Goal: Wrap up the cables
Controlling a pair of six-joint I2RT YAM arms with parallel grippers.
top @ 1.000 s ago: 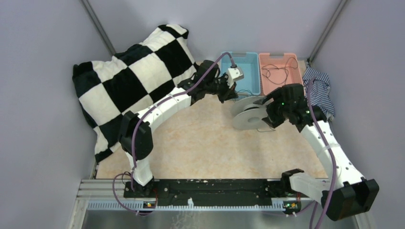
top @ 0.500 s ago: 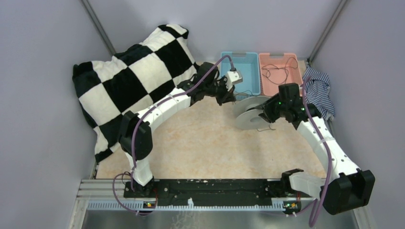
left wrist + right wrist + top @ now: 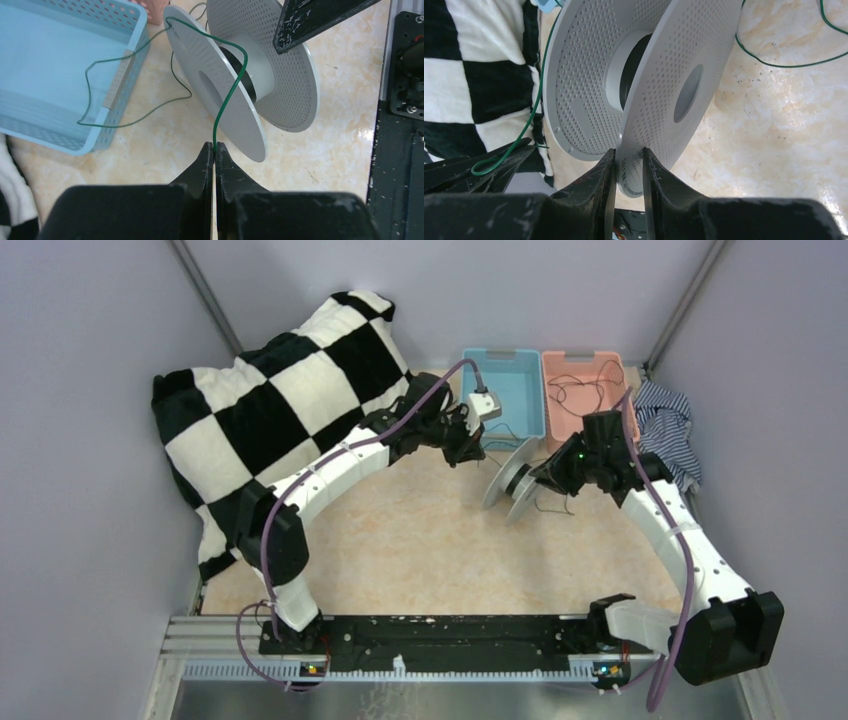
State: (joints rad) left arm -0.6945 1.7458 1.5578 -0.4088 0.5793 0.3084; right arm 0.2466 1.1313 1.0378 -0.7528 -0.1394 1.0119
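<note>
A pale grey perforated spool [image 3: 508, 486] stands tilted on its edge at the table's middle right. My right gripper [image 3: 545, 476] is shut on the rim of one flange; the right wrist view shows the jaws [image 3: 629, 152] pressed on both sides of that rim. A thin dark green cable [image 3: 227, 97] runs from the blue bin over the spool [image 3: 240, 75] flange. My left gripper [image 3: 215, 147] is shut on that cable just left of the spool [image 3: 468, 452]. More cable [image 3: 784, 62] lies loose on the table.
A blue bin [image 3: 515, 390] and a pink bin [image 3: 588, 390] holding thin cables stand at the back. A black-and-white checkered cushion [image 3: 270, 410] fills the back left. A striped cloth [image 3: 668, 422] lies at the right wall.
My right gripper has shut on the spool's flange and the already tilted spool has tipped further up onto its edge. The left gripper, still holding the cable, has shifted slightly left.
</note>
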